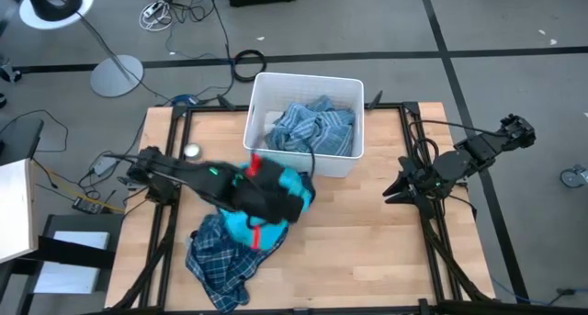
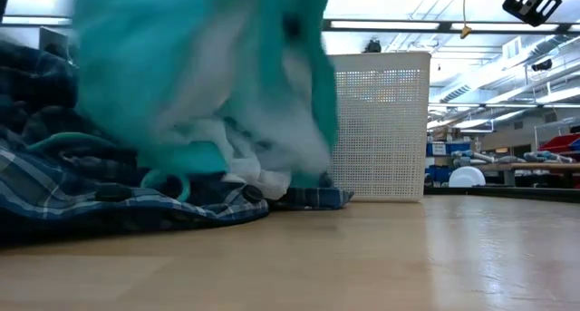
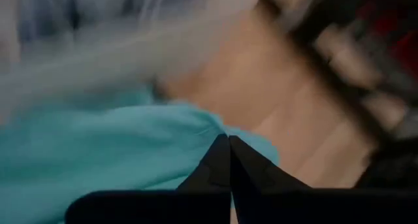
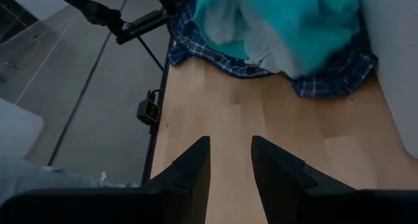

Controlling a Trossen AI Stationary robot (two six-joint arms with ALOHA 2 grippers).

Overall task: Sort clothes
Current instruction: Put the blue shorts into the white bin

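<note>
**Op:** Clothes first, then — where do they sit for you?

**Spotter:** You have the turquoise piece (image 1: pixel 276 205) bunched under the left gripper (image 3: pixel 228 160), near the table's (image 1: pixel 367 251) middle, just in front of the bin (image 1: pixel 347 163). Your left fingers (image 3: pixel 212 168) are pressed together, tips meeting right at the turquoise cloth's edge; whether any fabric is caught between them you cannot tell from the wrist view.

**Op:** What's beneath it?

**Spotter:** Plaid shirt (image 1: pixel 216 260), spread toward the table's front left corner, with the turquoise lying partly on it. From the low view the turquoise fills the upper left of the frame, blurred, and hides what lies behind; the plaid folds run along the wood below it.

**Op:** And the bin?

**Spotter:** Your striped shirt (image 1: pixel 310 127) is crumpled inside it. The bin stands at the table's back edge, close beside the left arm's wrist.

**Op:** Right side?

**Spotter:** Your right gripper (image 4: pixel 230 160) waits near the right edge, well apart from the pile, fingers spread with nothing between them, only bare wood ahead.

**Op:** Clutter?

**Spotter:** Small round silvery thing (image 1: pixel 192 151) sits by the back left corner.
</note>
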